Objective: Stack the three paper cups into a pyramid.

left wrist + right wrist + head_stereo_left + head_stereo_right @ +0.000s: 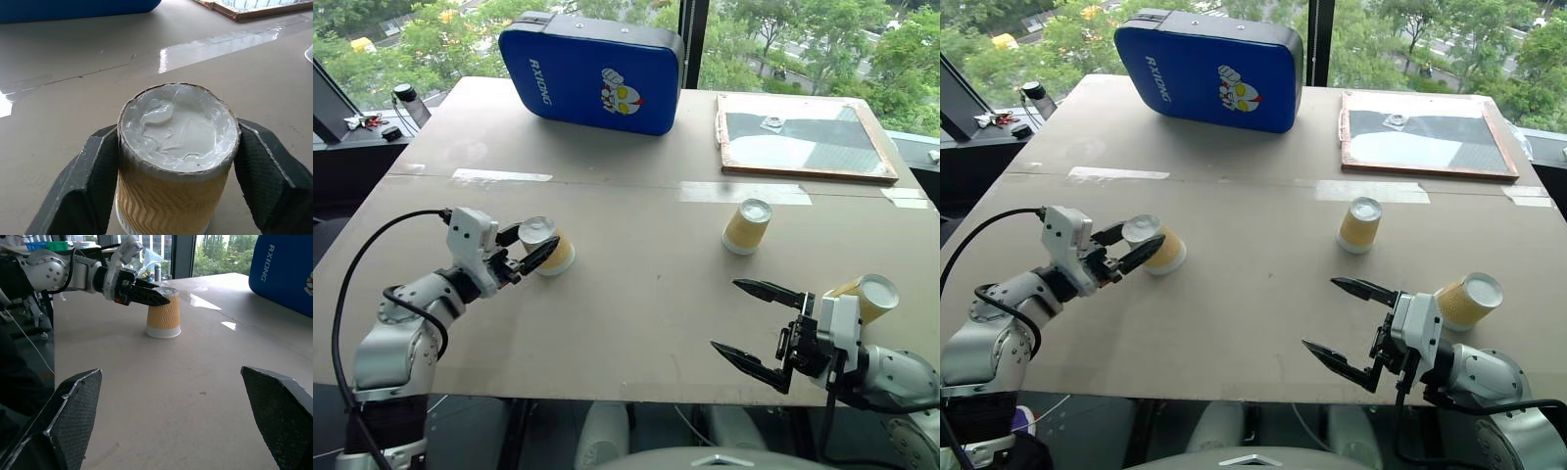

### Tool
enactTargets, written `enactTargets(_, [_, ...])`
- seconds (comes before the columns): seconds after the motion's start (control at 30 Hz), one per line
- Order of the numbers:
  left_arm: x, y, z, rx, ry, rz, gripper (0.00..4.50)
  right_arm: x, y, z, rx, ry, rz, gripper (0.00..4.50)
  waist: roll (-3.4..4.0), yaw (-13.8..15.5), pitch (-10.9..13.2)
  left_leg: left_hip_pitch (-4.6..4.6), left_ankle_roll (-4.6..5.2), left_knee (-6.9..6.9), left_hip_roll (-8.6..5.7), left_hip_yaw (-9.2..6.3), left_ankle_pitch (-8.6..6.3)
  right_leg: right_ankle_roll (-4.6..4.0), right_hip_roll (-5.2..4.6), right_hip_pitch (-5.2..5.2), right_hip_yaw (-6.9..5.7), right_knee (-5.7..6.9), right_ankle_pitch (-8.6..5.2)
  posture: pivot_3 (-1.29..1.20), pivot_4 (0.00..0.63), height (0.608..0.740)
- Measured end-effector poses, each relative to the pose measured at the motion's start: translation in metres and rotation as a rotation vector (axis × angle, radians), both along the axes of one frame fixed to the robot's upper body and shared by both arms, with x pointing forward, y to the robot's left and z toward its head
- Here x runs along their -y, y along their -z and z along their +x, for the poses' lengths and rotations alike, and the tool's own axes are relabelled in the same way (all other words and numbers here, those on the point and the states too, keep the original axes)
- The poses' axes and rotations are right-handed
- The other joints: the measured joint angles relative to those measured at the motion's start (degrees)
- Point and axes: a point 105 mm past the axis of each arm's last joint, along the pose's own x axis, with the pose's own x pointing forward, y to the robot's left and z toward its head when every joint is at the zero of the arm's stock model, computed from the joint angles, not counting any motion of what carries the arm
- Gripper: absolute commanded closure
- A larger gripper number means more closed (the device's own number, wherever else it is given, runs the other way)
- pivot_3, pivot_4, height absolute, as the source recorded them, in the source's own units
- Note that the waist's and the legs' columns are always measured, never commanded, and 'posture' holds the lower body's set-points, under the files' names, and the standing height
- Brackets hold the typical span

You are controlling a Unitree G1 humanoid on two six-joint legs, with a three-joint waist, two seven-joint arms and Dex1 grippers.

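Note:
Three paper cups with yellow-tan ribbed sides are on the table. The left cup (548, 247) stands upside down, white base up, and my left gripper (540, 243) is shut on it, one black finger (88, 181) pressed against each side near the top. The middle cup (747, 226) stands upside down, alone, at centre right. The third cup (869, 297) stands upside down just behind my right arm. My right gripper (725, 314) hovers open near the table's front edge, with nothing between its fingers. The right wrist view also shows the left cup (164, 316).
A blue padded case (592, 70) stands at the back of the table (636, 313). A framed board (803, 137) lies at the back right. Tape strips (744, 193) cross the table's seam. Small dark items (401, 98) sit off the far left corner.

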Motion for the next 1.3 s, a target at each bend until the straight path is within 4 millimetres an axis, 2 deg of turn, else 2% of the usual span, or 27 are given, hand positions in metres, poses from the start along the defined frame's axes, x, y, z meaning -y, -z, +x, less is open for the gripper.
enactTargets(0.1, [0.001, -0.001, 0.001, -0.001, 0.014, 0.004, 2.08, 0.000, -0.002, -0.001, 0.006, 0.012, 0.001, 0.00, 0.00, 0.02, 0.00, 0.00, 0.00, 0.00, 0.00, 0.00, 0.00, 0.00, 0.00, 0.00, -0.01, 0.00, 0.00, 0.00, 0.150, 0.740])
enactTargets(0.2, [0.012, -0.009, 0.004, 0.002, 0.089, -0.028, 2.08, 0.001, -0.003, -0.001, 0.012, 0.027, -0.002, 0.00, -0.03, 0.21, -0.01, -0.03, 0.00, 0.05, -0.01, -0.03, 0.00, 0.00, -0.01, 0.01, -0.07, 0.00, 0.00, 0.00, 0.150, 0.740])
enactTargets(0.3, [0.042, -0.024, 0.003, -0.009, 0.259, -0.070, 2.08, 0.002, -0.001, 0.001, 0.008, 0.059, -0.004, 0.00, -0.02, 0.08, -0.01, -0.04, 0.00, 0.06, -0.02, -0.02, 0.00, 0.01, -0.01, 0.01, -0.05, 0.01, 0.00, 0.00, 0.150, 0.740])
enactTargets(0.33, [0.046, -0.025, 0.003, -0.012, 0.279, -0.071, 2.08, 0.002, 0.000, 0.001, 0.006, 0.064, -0.004, 0.00, -0.02, 0.07, -0.01, -0.03, 0.00, 0.06, -0.02, -0.03, 0.00, 0.01, -0.01, 0.01, -0.05, 0.02, 0.00, 0.00, 0.150, 0.740])
enactTargets(0.43, [0.088, -0.033, 0.005, -0.028, 0.479, -0.063, 2.08, 0.006, 0.005, 0.003, -0.003, 0.129, -0.013, 0.00, -0.01, 0.28, -0.01, -0.05, -0.01, 0.08, -0.03, -0.06, 0.01, 0.01, 0.02, 0.02, -0.10, 0.05, 0.00, 0.00, 0.150, 0.740])
enactTargets(0.57, [0.111, -0.031, 0.013, -0.033, 0.558, -0.042, 2.08, 0.010, 0.010, 0.001, -0.017, 0.191, -0.029, 0.00, 0.01, -0.15, -0.01, -0.04, -0.01, 0.09, -0.02, -0.02, 0.01, 0.01, 0.10, -0.02, 0.04, 0.04, 0.00, 0.00, 0.150, 0.740])
enactTargets(0.77, [0.128, -0.013, 0.027, -0.037, 0.603, 0.019, 2.08, 0.014, 0.019, -0.012, -0.051, 0.277, -0.051, 0.00, 0.01, 0.13, -0.02, -0.06, -0.01, 0.10, -0.03, -0.01, 0.01, 0.02, 0.10, -0.03, 0.05, 0.02, -0.01, 0.00, 0.150, 0.740])
enactTargets(0.93, [0.133, 0.002, 0.033, -0.051, 0.609, 0.045, 2.08, 0.020, 0.031, -0.021, -0.087, 0.335, -0.092, 0.00, 0.01, 0.03, -0.02, -0.06, -0.01, 0.11, -0.03, 0.00, 0.01, 0.02, 0.10, -0.03, 0.06, 0.03, -0.01, 0.00, 0.150, 0.740])
enactTargets(1.23, [0.133, 0.004, 0.037, -0.039, 0.617, 0.060, 2.08, 0.024, 0.032, -0.021, -0.081, 0.395, -0.107, 0.00, 0.03, 0.07, -0.03, -0.04, -0.01, 0.12, -0.02, -0.02, 0.01, 0.02, 0.10, -0.02, 0.06, 0.06, -0.01, 0.00, 0.150, 0.740])
enactTargets(1.3, [0.132, 0.004, 0.040, -0.041, 0.603, 0.046, 1.02, 0.023, 0.028, -0.019, -0.063, 0.398, -0.101, 0.00, 0.03, 0.07, -0.04, -0.03, -0.01, 0.12, -0.02, -0.03, 0.01, 0.02, 0.10, -0.01, 0.05, 0.08, -0.01, 0.00, 0.150, 0.740])
